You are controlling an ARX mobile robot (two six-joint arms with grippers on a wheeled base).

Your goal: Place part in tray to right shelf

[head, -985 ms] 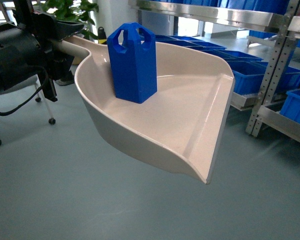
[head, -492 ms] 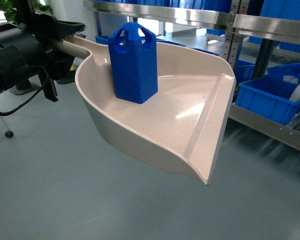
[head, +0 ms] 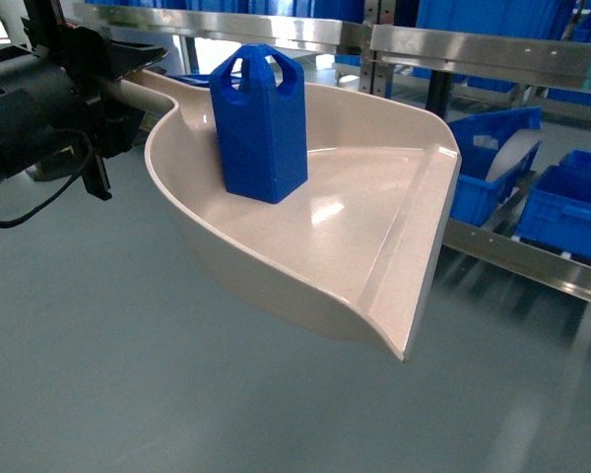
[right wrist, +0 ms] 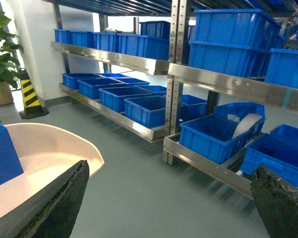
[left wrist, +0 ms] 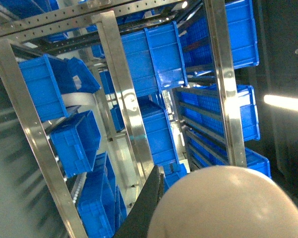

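Bright, even overhead light. Glare streaks the steel shelf (head: 473, 44) and glints off the tray (head: 374, 227). The floor (head: 532, 325) beneath the shelf is motion-blurred.

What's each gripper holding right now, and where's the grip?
The left gripper holds the tray by the end of its long handle, the part riding upright inside. The right gripper is open and empty.
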